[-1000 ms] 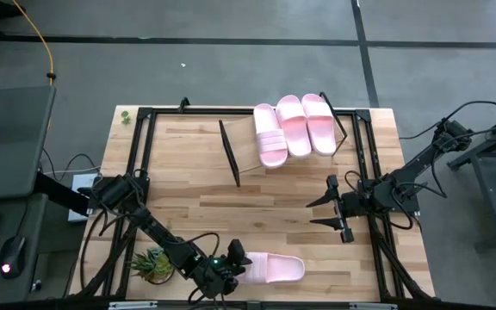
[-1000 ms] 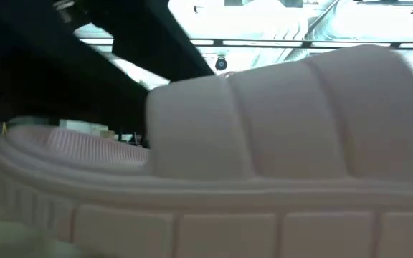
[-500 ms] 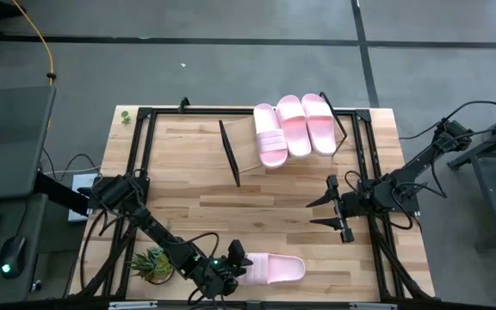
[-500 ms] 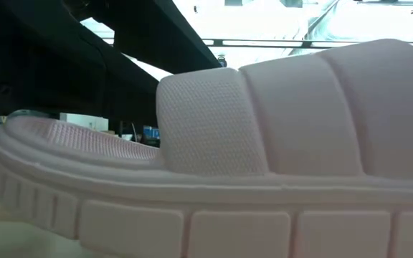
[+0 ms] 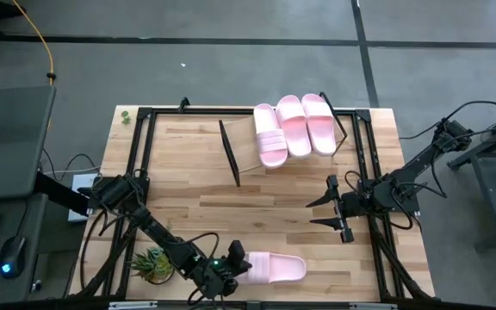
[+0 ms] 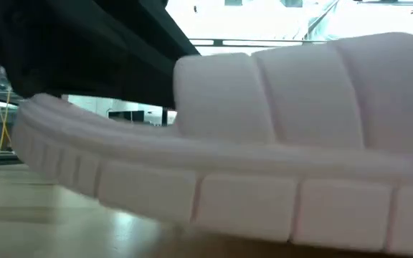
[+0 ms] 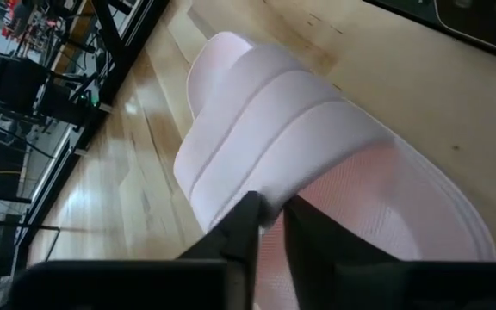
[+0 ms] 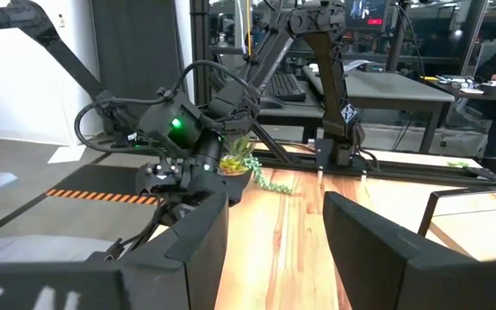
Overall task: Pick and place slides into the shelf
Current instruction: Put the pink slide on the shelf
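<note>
The fourth slide (image 5: 272, 268) lies at the near edge of the worktop (image 5: 196, 185), its toe end off the wood in the low view while the heel end looks to be resting. The left hand (image 5: 233, 261) has it: in the left wrist view the two dark fingers (image 7: 241, 231) are pinched on the edge of the wide strap where it meets the footbed. From table height this slide (image 6: 264, 143) fills nearly the whole picture.

The other three slides (image 5: 293, 126) lie side by side on the shelf (image 5: 246, 146), crowded toward its right end and touching one another, toes pointing away from the arms. The left part of the slanted board is bare.

The right hand (image 5: 334, 212) hovers over the right side of the worktop, well apart from the shelf and the held slide, its fingers partly open. A small green plant (image 5: 151, 263) sits near the front left corner, just beside the left arm.
</note>
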